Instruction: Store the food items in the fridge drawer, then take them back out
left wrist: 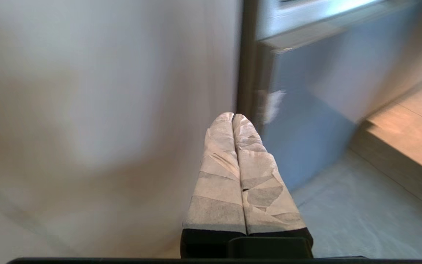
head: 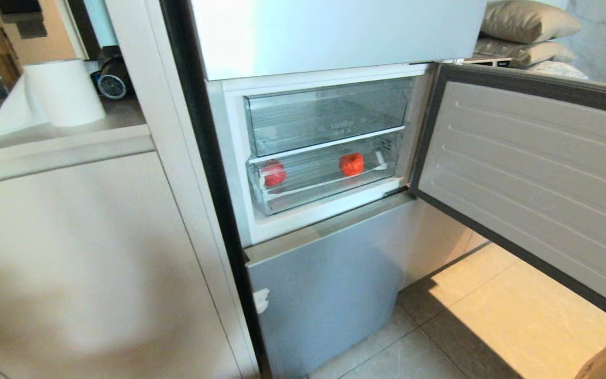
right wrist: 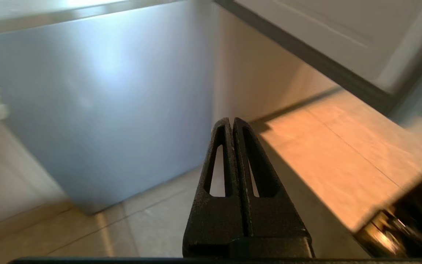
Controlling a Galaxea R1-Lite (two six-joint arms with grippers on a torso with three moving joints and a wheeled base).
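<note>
Two red-orange tomato-like food items lie inside the clear fridge drawer (head: 329, 196), one at its left end (head: 274, 173) and one right of centre (head: 351, 164). The drawer sits pushed in, the lower of two in the open fridge compartment. Neither arm shows in the head view. My left gripper (left wrist: 232, 116), its fingers wrapped in pale tape, is shut and empty, pointing low at the cabinet side next to the grey lower fridge door (left wrist: 306, 121). My right gripper (right wrist: 230, 121), black, is shut and empty, low before that same door (right wrist: 97, 106) and the floor.
The middle fridge door (head: 534, 173) stands swung open to the right, over the tiled floor (head: 492, 326). A taller clear drawer (head: 329, 113) sits above the fridge drawer. A white cabinet (head: 71, 252) with a paper roll (head: 63, 92) on its counter stands at the left.
</note>
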